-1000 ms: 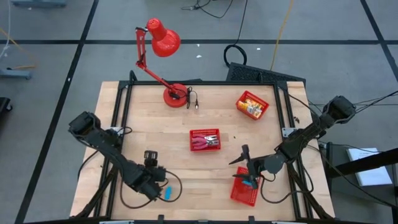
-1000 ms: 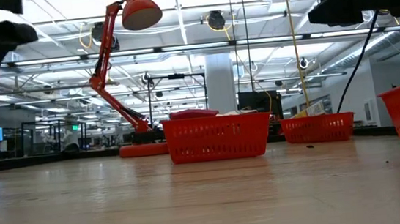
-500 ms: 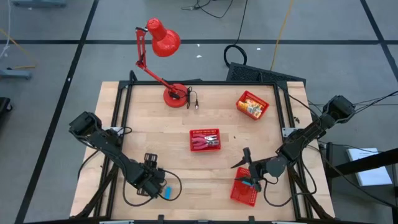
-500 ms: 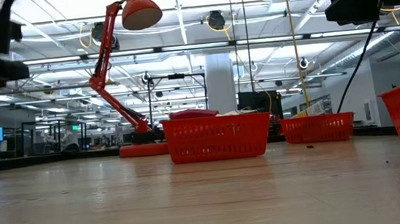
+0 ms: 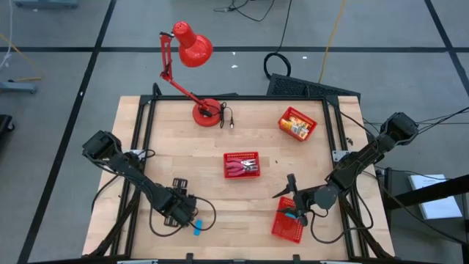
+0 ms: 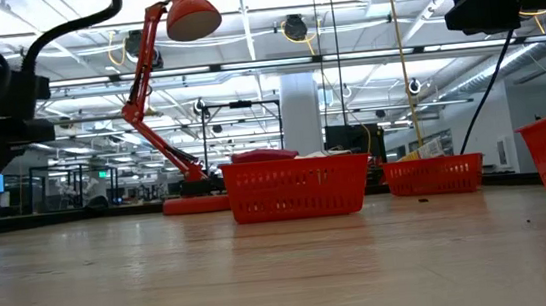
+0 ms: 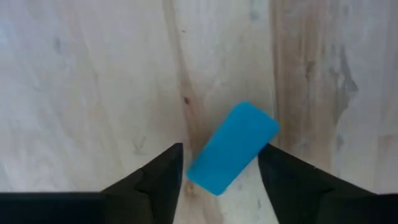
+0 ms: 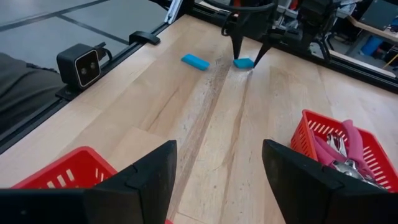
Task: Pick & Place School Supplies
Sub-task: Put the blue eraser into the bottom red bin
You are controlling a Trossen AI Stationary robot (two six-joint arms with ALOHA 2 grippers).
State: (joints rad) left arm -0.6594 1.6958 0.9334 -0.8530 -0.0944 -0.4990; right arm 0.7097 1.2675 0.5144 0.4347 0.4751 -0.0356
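Note:
In the left wrist view my left gripper is open and points down at the table. Its fingers stand on either side of a small blue block that lies flat and askew between them. The right wrist view shows that gripper over the block, with a second blue block lying flat beside it. From above only the second block shows, near the left gripper. My right gripper is open and hovers above the near right red basket. My left gripper comes at the blue block from above, one finger close beside the block's lower corner. Whether that finger touches the block, I cannot tell. The block lies flat on the table.
A middle basket holds red-handled tools. A far right basket holds yellow packets. The near right basket has a blue item inside. A red desk lamp's base stands at the far edge. Bare wood lies between the left gripper and the middle basket.
My left gripper has come down until its fingers stand at the table around the blue block. Both blue blocks have stayed where they were.

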